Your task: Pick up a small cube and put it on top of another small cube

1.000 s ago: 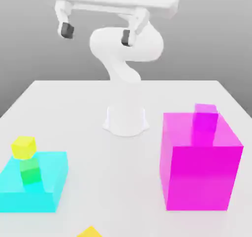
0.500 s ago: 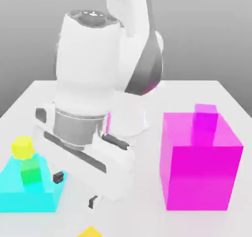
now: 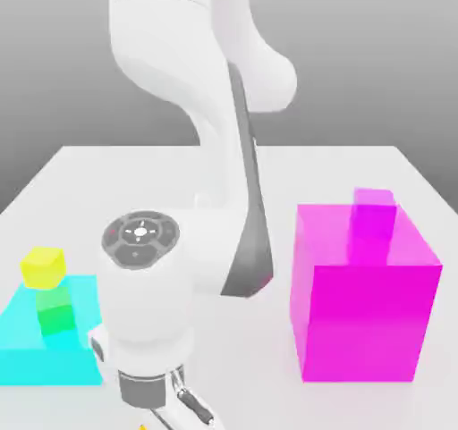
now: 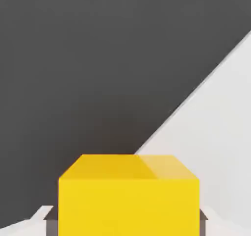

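1. Small golden-yellow cube (image 4: 128, 196) sits close under the hand camera, between the gripper fingers (image 4: 49, 221), on the white table (image 4: 220, 127) near its edge.
2. Grip state: fingers flank the cube's sides; cannot tell if they clamp it.
3. Exterior view: arm (image 3: 148, 303) bent low at the front; lemon-yellow cube (image 3: 43, 266) on green cube (image 3: 54, 312), cyan block (image 3: 36, 352), magenta block (image 3: 362, 299).

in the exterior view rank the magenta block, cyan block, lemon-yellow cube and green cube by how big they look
1. magenta block
2. cyan block, partly hidden by the arm
3. and 4. lemon-yellow cube and green cube: look about alike, so unranked
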You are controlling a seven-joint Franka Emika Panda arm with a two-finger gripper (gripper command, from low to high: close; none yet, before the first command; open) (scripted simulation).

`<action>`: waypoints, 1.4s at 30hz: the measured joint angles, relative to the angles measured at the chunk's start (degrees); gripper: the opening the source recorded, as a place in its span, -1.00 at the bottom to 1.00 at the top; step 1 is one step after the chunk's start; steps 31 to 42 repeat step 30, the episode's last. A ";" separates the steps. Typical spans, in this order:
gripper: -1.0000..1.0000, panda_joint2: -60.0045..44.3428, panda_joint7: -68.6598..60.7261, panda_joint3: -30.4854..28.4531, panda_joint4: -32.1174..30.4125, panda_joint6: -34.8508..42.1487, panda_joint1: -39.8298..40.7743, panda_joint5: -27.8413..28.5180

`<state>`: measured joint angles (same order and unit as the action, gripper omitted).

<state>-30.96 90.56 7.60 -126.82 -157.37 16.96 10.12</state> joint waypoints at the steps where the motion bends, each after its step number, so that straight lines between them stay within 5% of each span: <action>1: -1.00 0.72 -0.16 0.23 -0.15 0.57 0.19 -0.24; 6: -1.00 9.92 0.53 1.02 -2.59 7.38 1.63 -3.49; 21: -1.00 35.26 51.92 -10.65 -16.83 18.21 12.43 -9.12; 26: -1.00 31.03 57.49 -10.69 -19.97 10.56 13.62 -9.80; 27: 1.00 29.85 57.41 -10.64 -20.27 9.07 13.60 -10.06; 42: 1.00 29.85 57.41 -10.64 -20.27 9.07 13.47 -10.06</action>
